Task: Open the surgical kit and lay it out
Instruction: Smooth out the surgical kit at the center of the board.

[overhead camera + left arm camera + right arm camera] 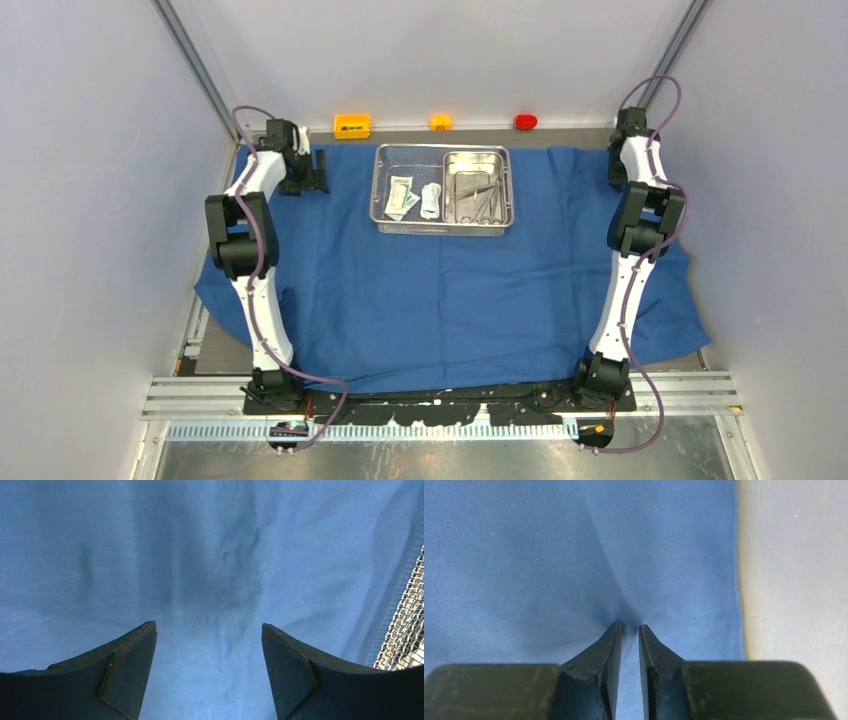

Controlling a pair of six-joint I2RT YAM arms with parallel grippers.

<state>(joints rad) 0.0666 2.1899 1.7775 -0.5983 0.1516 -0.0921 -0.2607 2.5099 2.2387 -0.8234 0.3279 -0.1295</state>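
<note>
Blue cloth wrap (pixel 450 300) lies spread flat on the surface (pixel 789 580), right jaws slightly open over it near its right edge, left jaws open above it, yet the steel mesh tray (pixel 380 190) at far centre holds the smaller steel pan (pixel 478 160), thin steel instruments (pixel 481 200) and white-green packets (pixel 403 197), not laid out.

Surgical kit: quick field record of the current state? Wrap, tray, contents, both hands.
wrap: blue cloth wrap opened out, spread across the table
tray: mesh tray on the wrap, far centre
pan: steel pan inside the tray, right side
instruments: thin steel instruments in the pan, types too small to tell
packets: two packets in the tray, left of the pan
left hand: left hand open, over the wrap
right hand: right hand nearly closed, over the wrap near its edge
</note>
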